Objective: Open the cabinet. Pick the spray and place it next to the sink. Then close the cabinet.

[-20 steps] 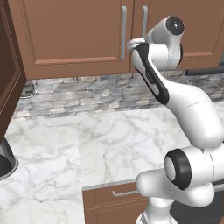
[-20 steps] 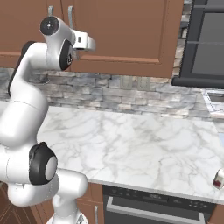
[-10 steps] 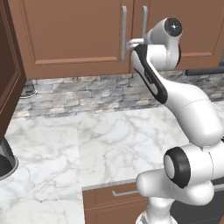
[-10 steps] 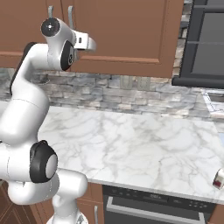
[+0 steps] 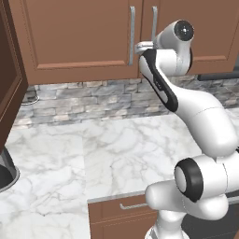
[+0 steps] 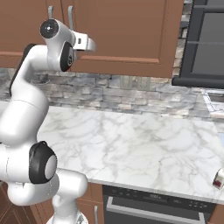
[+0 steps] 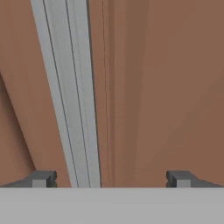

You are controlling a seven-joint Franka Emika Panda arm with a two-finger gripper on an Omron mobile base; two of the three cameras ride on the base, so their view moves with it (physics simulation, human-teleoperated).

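The cabinet [image 5: 79, 37] is a brown wooden wall cabinet with both doors shut and two long silver bar handles [image 5: 132, 35] beside the centre seam. My gripper [image 5: 139, 46] is raised to handle height, right in front of the doors, and it also appears from the other side [image 6: 89, 43]. In the hand view one silver handle [image 7: 72, 96] runs between my open fingertips [image 7: 43, 178], nearer the left one, with the door seam just beside it. Nothing is held in the gripper [image 7: 111, 178]. The spray is hidden and the sink is out of view.
A marble counter [image 5: 116, 154] lies below, backed by a stone-tile wall [image 5: 93, 100]. A dark brown panel [image 5: 9, 79] juts out at the left and a dark round vessel [image 5: 4, 172] sits under it. A dark appliance [image 6: 205, 43] hangs at the right, with an oven front [image 6: 153, 205] below.
The hand has edged slightly closer to the cabinet handle. The jaws have stayed open.
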